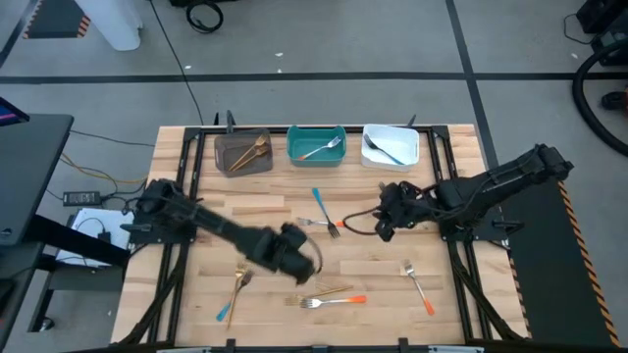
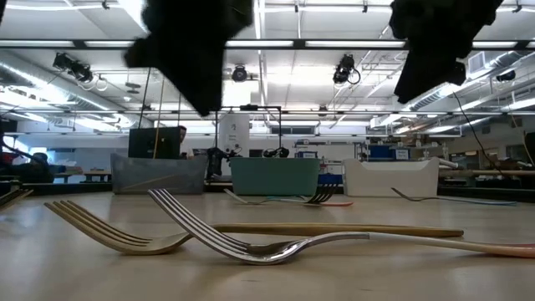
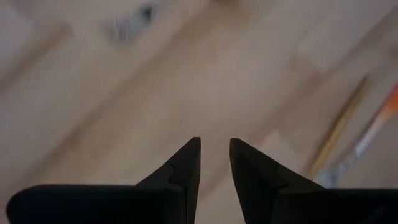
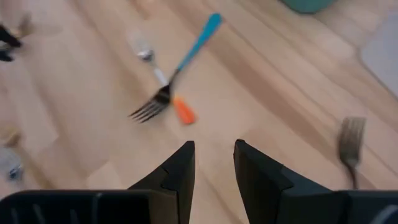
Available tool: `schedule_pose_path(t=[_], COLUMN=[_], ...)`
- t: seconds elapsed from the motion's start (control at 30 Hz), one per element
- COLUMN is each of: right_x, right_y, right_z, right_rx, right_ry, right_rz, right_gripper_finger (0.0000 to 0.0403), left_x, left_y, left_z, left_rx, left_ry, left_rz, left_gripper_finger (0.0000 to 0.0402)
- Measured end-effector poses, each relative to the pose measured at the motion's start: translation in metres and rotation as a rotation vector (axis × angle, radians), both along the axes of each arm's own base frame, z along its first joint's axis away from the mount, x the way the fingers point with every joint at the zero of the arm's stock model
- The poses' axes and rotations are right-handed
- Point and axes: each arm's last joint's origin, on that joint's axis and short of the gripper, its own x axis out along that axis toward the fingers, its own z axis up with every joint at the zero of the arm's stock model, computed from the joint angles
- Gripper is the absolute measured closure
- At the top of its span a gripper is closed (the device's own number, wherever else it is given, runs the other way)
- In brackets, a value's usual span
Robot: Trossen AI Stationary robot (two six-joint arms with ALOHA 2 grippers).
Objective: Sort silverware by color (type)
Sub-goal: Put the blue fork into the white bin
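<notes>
High view: slim metal silverware lies scattered on pale wood planks. A teal-handled fork [image 1: 321, 210] lies mid-table, long axis diagonal, tines toward the near right. Left gripper [image 1: 297, 267] and right gripper [image 1: 385, 224] hover slightly parted, empty.

No text, label, brand, number or sign can be read in any view. The room behind the table in the low view may hold signs, but none is legible from here.
</notes>
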Motion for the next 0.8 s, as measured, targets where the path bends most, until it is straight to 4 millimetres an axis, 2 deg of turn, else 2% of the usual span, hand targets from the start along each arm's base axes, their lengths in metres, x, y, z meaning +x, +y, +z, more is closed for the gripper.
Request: schedule_pose_path(t=[0.2, 0.37, 0.63, 0.8], right_x=[-0.001, -0.007, -0.019, -0.026], right_y=[-0.028, -0.044, -0.072, -0.088], right_z=[-0.012, -0.03, -0.073, -0.087], right_rx=[0.057, 0.056, 0.07, 0.078], right_ry=[0.149, 0.303, 0.431, 0.428], right_rz=[-0.146, -0.15, -0.131, -0.152], right_gripper_finger=[0.0285, 0.0285, 0.0285, 0.0285], left_x=[0.026, 0.038, 0.042, 0.043], left_y=[0.05, 0.083, 0.108, 0.113], left_z=[0.003, 0.006, 0.007, 0.007], left_rx=[0.036, 0.034, 0.051, 0.043], left_ry=[-0.061, -0.093, -0.094, -0.093], left_rz=[-0.067, -0.134, -0.16, -0.201], left_gripper_finger=[0.0306, 0.0306, 0.0306, 0.0306])
